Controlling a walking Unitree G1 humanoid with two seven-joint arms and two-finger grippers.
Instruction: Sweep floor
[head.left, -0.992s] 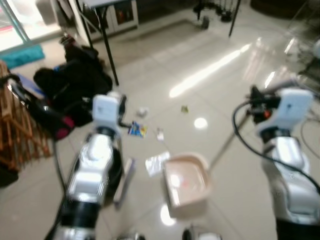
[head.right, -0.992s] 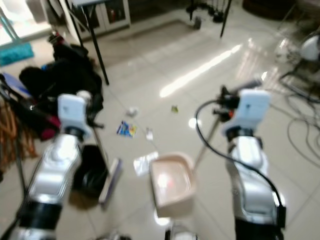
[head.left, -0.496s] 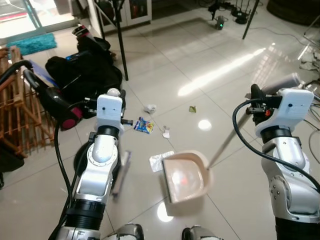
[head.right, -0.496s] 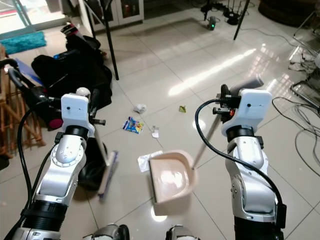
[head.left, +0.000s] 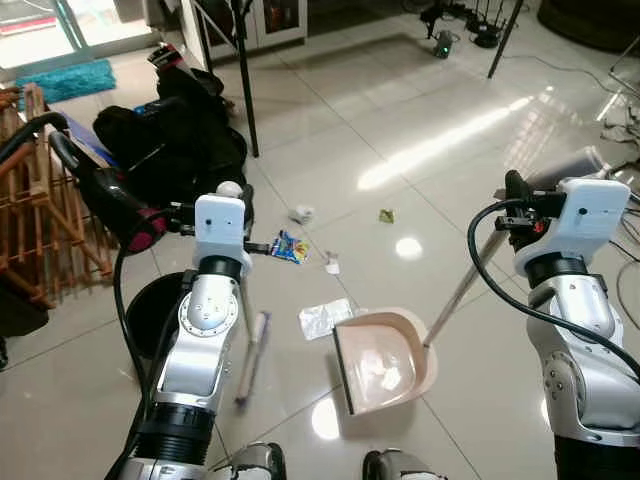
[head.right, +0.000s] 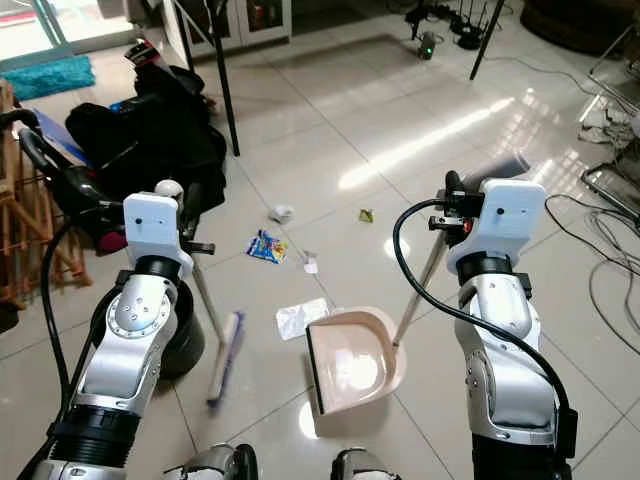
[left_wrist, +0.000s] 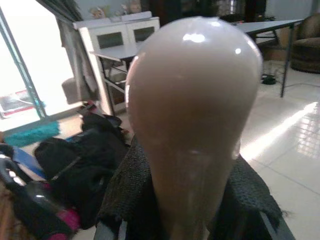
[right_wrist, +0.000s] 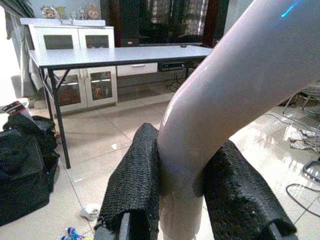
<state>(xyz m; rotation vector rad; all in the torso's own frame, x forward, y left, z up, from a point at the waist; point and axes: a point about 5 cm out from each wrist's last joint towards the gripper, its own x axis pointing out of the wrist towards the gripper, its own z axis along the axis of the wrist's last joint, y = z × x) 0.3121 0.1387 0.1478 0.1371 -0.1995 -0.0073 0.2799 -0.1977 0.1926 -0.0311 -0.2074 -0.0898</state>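
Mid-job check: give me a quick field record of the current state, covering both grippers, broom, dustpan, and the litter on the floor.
left gripper: shut on the broom handle, near its rounded top
right gripper: shut on the dustpan handle
broom: head on the tile, left of the dustpan
dustpan: resting on the floor, open side toward the broom, empty
clear wrapper: just beyond the pan's mouth
colourful packet: farther out
white scrap: near the packet
crumpled paper: farther out
green bit: farther out
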